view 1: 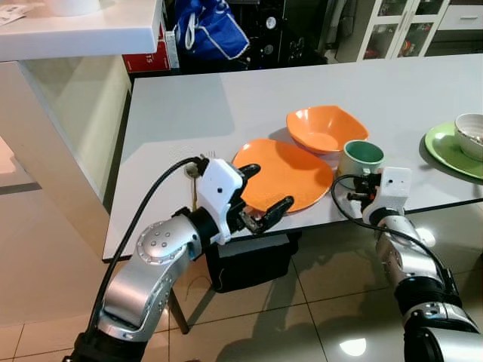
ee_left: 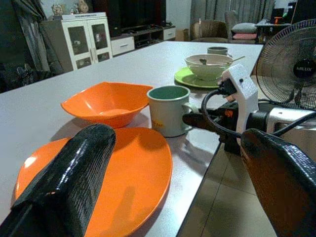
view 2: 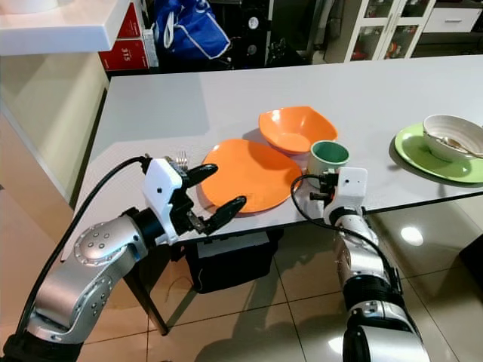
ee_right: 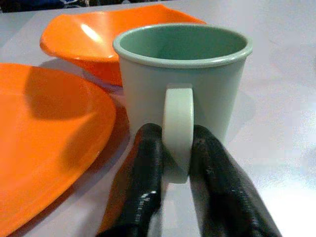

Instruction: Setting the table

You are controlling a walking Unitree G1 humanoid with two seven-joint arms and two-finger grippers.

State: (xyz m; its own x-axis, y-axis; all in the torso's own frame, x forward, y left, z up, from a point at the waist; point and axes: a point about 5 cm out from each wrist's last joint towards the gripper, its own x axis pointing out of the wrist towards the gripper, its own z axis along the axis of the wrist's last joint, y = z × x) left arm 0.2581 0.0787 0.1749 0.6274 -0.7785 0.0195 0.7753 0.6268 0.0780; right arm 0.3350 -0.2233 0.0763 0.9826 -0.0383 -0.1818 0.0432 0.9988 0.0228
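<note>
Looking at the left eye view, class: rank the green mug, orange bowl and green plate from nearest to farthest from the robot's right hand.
1. Green mug: the right hand is closed on its handle at the table's near edge.
2. Orange bowl: just behind the mug, toward the robot's left.
3. Green plate: farthest, off to the right, carrying a white bowl.

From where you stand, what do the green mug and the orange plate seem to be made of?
The green mug, its handle between the right gripper fingers, looks like matte plastic or melamine: dull, even surface, thick rim. The orange plate looks like smooth melamine, with soft sheen.
</note>
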